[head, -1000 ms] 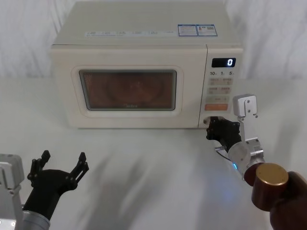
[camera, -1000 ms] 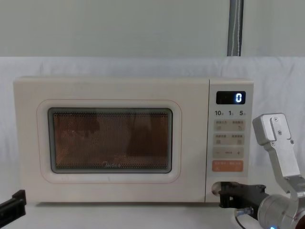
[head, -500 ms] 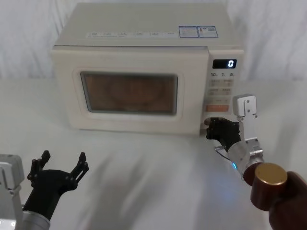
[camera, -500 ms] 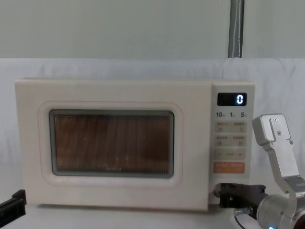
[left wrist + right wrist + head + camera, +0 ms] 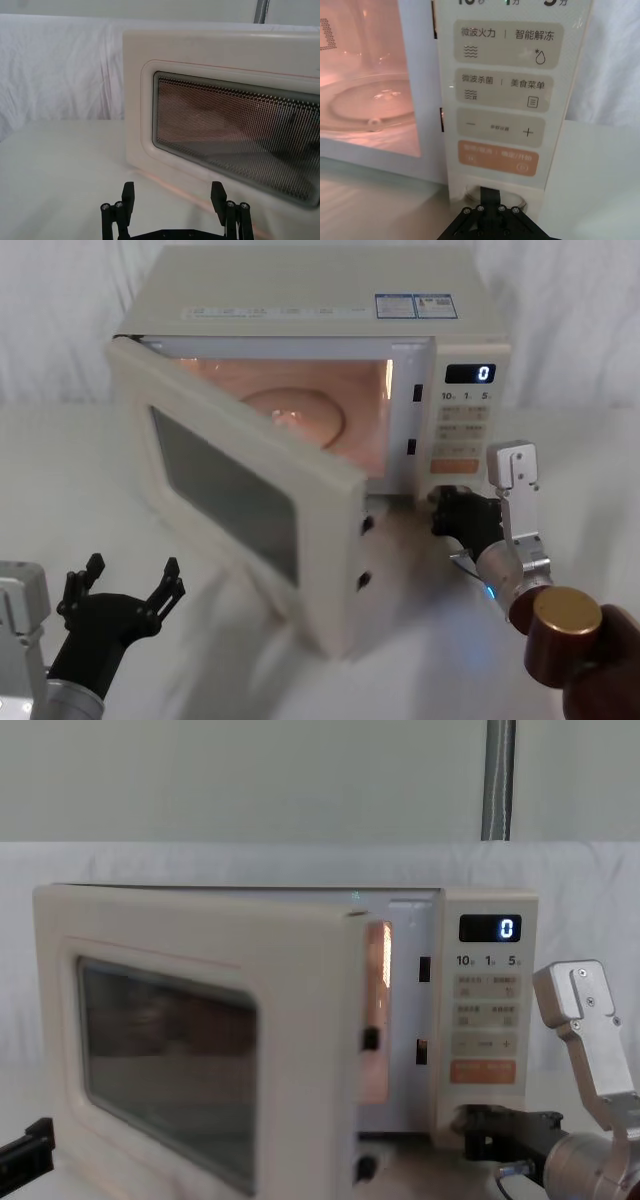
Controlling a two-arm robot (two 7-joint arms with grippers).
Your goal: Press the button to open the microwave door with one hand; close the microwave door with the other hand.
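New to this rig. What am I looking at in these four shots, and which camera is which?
A two-armed robot faces a cream microwave on a white-covered table. The head view looks down from above, the chest view looks across the table, and each wrist view rides on one arm. The right hand is at the button at the bottom of the control strip, fingers shut. The microwave door stands swung open, hinged on the robot's left, with the lit cavity and glass turntable showing. The left hand hovers low in front of the door, fingers open, holding nothing.
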